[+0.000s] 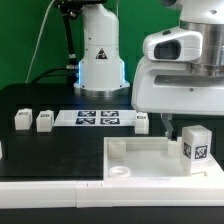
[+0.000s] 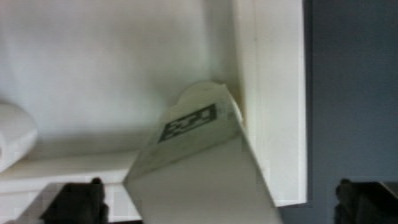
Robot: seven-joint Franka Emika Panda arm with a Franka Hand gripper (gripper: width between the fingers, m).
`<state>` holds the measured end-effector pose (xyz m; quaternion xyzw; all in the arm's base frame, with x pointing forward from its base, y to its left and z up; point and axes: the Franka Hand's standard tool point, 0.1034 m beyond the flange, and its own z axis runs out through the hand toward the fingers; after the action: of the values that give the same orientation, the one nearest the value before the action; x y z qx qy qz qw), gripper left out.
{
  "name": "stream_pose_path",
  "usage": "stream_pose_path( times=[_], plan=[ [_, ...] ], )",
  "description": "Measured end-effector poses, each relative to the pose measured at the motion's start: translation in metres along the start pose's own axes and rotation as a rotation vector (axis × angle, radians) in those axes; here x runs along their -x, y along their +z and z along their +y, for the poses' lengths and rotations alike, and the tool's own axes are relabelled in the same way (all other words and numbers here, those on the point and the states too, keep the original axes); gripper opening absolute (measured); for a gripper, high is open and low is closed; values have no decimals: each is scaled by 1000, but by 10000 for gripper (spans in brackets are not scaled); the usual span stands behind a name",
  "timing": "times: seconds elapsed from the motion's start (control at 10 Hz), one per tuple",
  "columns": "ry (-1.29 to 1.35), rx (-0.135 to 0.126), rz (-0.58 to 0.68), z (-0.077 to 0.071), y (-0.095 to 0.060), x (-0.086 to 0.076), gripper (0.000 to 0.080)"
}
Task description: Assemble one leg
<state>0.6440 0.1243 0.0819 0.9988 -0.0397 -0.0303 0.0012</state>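
Labels: no legible writing anywhere. Square black-and-white marker tags are the only print, apart from a triangular warning sign (image 1: 100,55), symbol too small to read, on the white arm base (image 1: 100,70).

Items, from the exterior view's left to its right, on a matt black table (image 1: 60,150):
- Two spare posts (image 1: 22,120), small white plastic blocks, side by side and apart.
- Marker board (image 1: 97,118), thin, flat, white, carrying two rows of tags; a third small white block lies just off its right end.
- Panel (image 1: 130,150), large, flat, white, with a raised rim.
- Leg (image 1: 193,145), a white rectangular post, upright on the panel toward the exterior view's right, tag facing the camera; in the wrist view its foot sits close against the rim wall.

Gripper (image 2: 222,200): spread wide and holding nothing. Its dark fingertips (image 2: 80,200) stand on either side of the leg's top, clear of both faces. The hand is glossy white and rounded
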Motion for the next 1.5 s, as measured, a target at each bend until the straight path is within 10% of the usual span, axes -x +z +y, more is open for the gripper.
stream_pose_path(
  times=[0.4, 0.7, 1.5],
  plan=[
    [-274, 9, 1, 4, 0, -1, 626],
    [-238, 8, 1, 4, 0, -1, 291],
    [548, -13, -8, 4, 2, -1, 293]
  ],
)
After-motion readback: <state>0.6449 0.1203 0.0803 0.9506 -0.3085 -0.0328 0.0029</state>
